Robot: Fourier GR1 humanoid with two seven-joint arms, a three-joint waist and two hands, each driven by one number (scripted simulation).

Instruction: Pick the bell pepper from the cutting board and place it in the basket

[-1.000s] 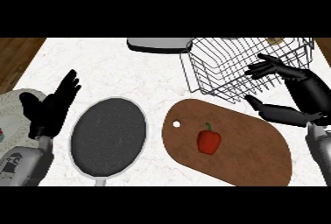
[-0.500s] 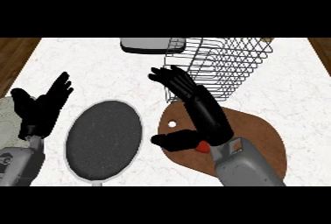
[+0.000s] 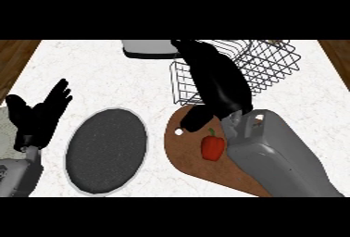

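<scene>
- Head view: the robot's black right hand (image 3: 217, 85) hangs over the far end of the brown oval wooden cutting board (image 3: 198, 159), fingers stretched out toward the far side and thumb hooked down toward the board. It holds nothing.
- The small red bell pepper with a green stem (image 3: 212, 147) lies on the board, just near of that thumb and beside the grey right forearm (image 3: 280, 155). Nothing is wrapped round it; whether the thumb touches it cannot be told.
- The wire basket (image 3: 270, 65) stands on the white marbled counter (image 3: 103, 78) just beyond the board's far end, partly hidden by the hand. Its place so close to the board suggests a short carry once the pepper is lifted.
- By the look of it the pick is not yet made: the hand sits past the pepper, over the basket side, and would need to come nearer and lower, then close round the pepper.
- The black left hand (image 3: 41, 115) shows at the left edge, open with fingers up, resting well apart from the board.
- A dark round frying pan with a pale rim (image 3: 107, 150) lies between the left hand and the board, out of the work.
- A grey flat object (image 3: 147, 47) sits at the far edge, left of the basket; what it is cannot be told.
</scene>
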